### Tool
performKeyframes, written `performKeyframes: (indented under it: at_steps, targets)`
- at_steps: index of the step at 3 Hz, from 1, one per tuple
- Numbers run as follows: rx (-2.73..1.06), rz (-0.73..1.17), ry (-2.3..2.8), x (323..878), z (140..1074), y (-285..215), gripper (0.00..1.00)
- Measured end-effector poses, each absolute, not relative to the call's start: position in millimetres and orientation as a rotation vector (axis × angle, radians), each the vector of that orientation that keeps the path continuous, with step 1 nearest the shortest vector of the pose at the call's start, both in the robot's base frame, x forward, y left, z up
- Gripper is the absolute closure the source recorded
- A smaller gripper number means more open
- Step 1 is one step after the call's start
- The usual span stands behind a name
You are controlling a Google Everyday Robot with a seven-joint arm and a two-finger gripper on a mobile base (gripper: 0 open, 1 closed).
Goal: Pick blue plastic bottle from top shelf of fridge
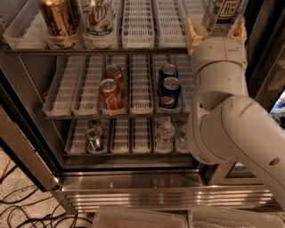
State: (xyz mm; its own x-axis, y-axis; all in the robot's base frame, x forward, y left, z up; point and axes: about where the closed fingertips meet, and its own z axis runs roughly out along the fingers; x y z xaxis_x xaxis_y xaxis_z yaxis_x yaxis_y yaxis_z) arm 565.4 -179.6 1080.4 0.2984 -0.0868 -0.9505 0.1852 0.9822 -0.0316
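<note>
The blue plastic bottle (224, 12) stands at the right end of the top shelf (138, 26); only its lower part with a white-and-dark "TEA" label shows, the cap is cut off by the frame. My gripper (217, 26) is at the top right, reaching into the fridge (133, 189). Its two tan fingers (193, 32) stand apart, one on each side of the bottle's lower body. They look open around the bottle. The white arm fills the right side and hides the shelf ends behind it.
On the top shelf, a gold can (57, 18) and a green-and-white 7UP bottle (99, 18) stand at the left. The middle rack holds red cola cans (110, 94) and blue cola cans (169, 91). The bottom rack holds silver cans (94, 138) and small water bottles (166, 132). Cables lie on the floor at the left.
</note>
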Motion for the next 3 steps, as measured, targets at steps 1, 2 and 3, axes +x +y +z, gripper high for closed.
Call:
performKeyframes:
  at_steps: [1, 2, 3]
  targets:
    - [0.100, -0.180, 1.258, 576, 1084, -185, 0.28]
    - [0.112, -0.179, 1.266, 587, 1085, -189, 0.28]
    - [0.123, -0.178, 1.274, 598, 1087, -194, 0.28]
